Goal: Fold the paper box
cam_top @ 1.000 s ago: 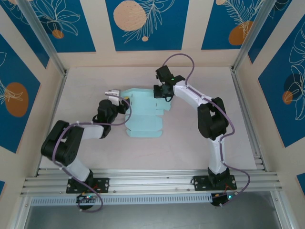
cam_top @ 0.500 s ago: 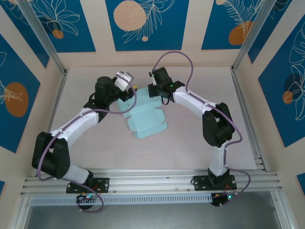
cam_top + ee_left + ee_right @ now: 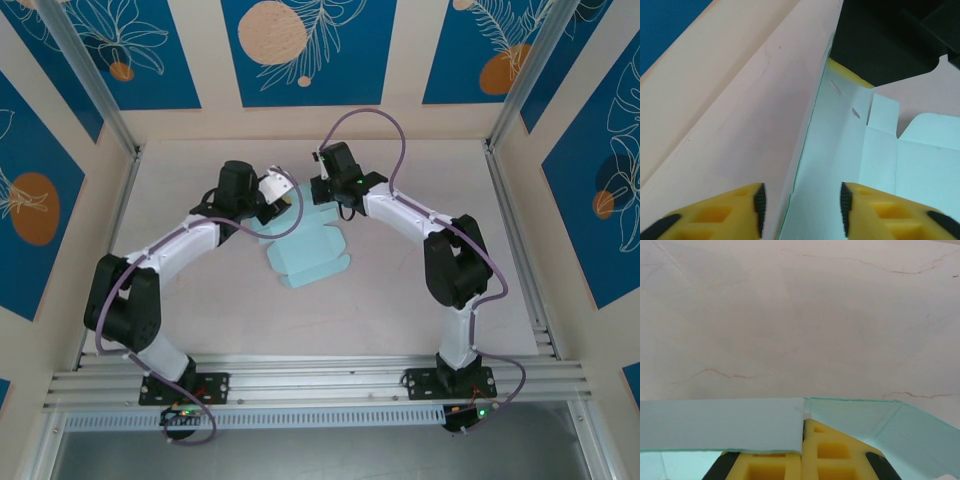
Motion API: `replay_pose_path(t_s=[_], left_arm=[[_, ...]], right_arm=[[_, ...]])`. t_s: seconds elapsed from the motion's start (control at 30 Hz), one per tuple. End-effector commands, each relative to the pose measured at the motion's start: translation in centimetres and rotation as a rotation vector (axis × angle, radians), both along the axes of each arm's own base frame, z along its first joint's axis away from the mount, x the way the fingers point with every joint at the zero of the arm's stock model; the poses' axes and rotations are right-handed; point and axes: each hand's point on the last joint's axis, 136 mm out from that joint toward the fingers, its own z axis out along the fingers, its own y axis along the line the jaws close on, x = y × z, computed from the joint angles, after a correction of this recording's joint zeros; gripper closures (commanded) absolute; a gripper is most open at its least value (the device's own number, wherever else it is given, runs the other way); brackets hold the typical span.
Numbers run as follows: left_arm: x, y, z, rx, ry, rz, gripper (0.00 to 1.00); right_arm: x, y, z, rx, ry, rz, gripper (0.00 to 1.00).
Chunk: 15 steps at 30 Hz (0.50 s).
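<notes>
Thin mint-blue card stands on edge between the fingers of the left gripper, whose jaws sit moderately apart on either side of a raised panel without pressing it. The right gripper has its yellow fingers drawn together on the top edge of another raised flap, so it appears to be pinching the card. The paper box lies on the table towards the far middle, partly flat, with its far end lifted between the two grippers. By the look of it, the card is very light and floppy, stiff only along its creases, and easy to dent or tear at the slits. The best hold is probably a shallow pinch on a panel edge close to a fold line, not on a loose tab. Both arms reach forward and bend inward, the left from the near left corner, the right arching over from the near right, so the wrists come close together above the box's far edge.
</notes>
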Motion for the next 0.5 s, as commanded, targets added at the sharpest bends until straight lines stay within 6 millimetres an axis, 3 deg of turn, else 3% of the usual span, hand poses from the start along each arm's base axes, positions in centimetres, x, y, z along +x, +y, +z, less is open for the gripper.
replay_pose_path(t_s=[0.0, 0.27, 0.47], left_arm=[[0.3, -1.4, 0.2, 0.055, -0.053, -0.057, 0.65], [0.7, -2.1, -0.8, 0.138, -0.113, -0.066, 0.99], [-0.2, -2.7, -0.4, 0.176, -0.260, -0.079, 1.00]], right_arm=[[-0.2, 0.4, 1.7, 0.038, -0.045, 0.004, 0.96], [-0.6, 0.3, 1.0, 0.058, -0.024, 0.011, 0.95], [-1.8, -0.8, 0.9, 0.131, 0.007, -0.010, 0.90]])
